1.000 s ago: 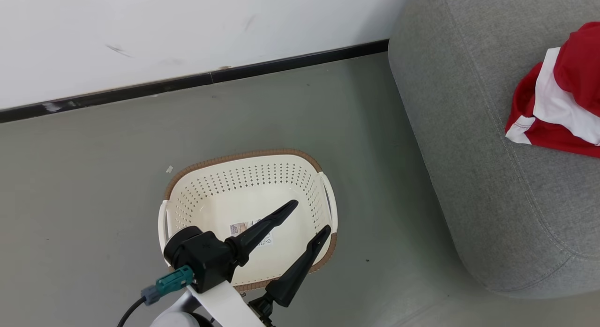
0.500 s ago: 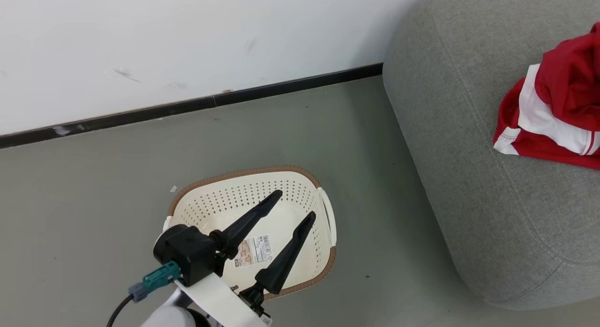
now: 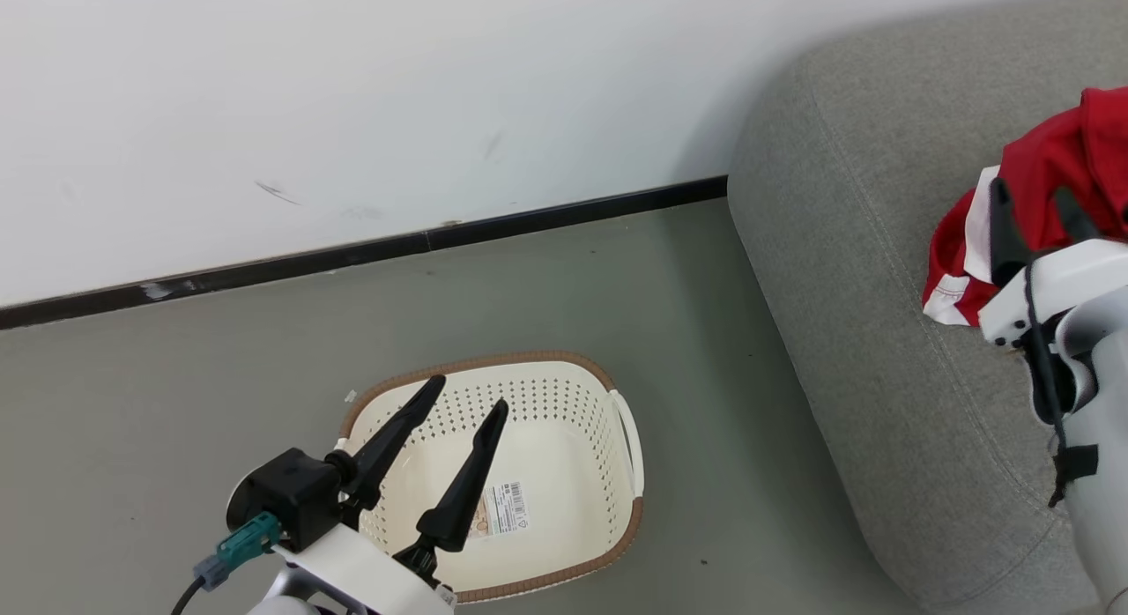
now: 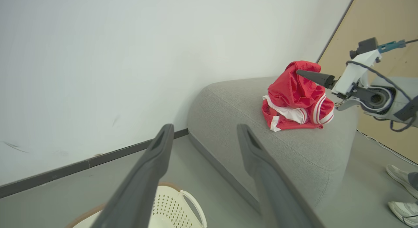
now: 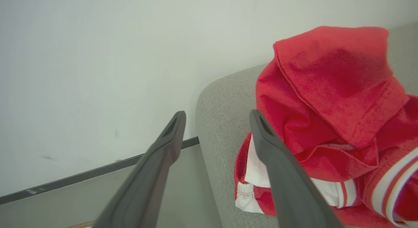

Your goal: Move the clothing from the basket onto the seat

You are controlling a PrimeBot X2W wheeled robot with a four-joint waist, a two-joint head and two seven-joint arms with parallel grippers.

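Note:
The red clothing (image 3: 1049,157) with white trim lies in a heap on the grey seat (image 3: 881,263). My right gripper (image 3: 1028,192) stands open just in front of the heap, nothing between its fingers. In the right wrist view the gripper (image 5: 218,113) points past the clothing (image 5: 326,100), which sits to its right on the seat (image 5: 218,130). The cream basket (image 3: 564,421) stands on the floor with only a label on its bottom. My left gripper (image 3: 470,393) hangs open above the basket's left part. The left wrist view has this gripper (image 4: 205,126) open, the clothing (image 4: 294,97) and the seat (image 4: 235,107) beyond.
A white wall with a black baseboard (image 3: 352,254) runs behind the basket and the seat. Grey floor (image 3: 705,377) separates basket and seat. In the left wrist view a person's shoes (image 4: 401,179) stand on the floor past the seat's far end, near a cable.
The head camera has tilted up. My left gripper has drawn back to the left over the basket, still open. My right arm has come into the head view beside the clothing.

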